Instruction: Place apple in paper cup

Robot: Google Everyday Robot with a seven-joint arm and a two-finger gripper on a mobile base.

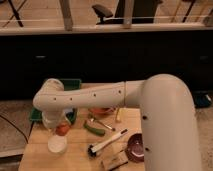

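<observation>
The apple [62, 130] is a small orange-red fruit held at the tip of my gripper [59, 126], at the left end of the white arm. The gripper is shut on the apple and holds it just above and slightly right of the paper cup [57, 145]. The cup is small and white and stands upright on the wooden table [80, 157] near its left front corner. The inside of the cup looks empty.
A green bin [74, 84] sits behind the arm at the back left. An elongated green vegetable [94, 130], a white-handled brush [106, 143], a dark purple bowl [136, 149], an orange-red bowl [100, 111] and a small packet [116, 161] lie right of the cup.
</observation>
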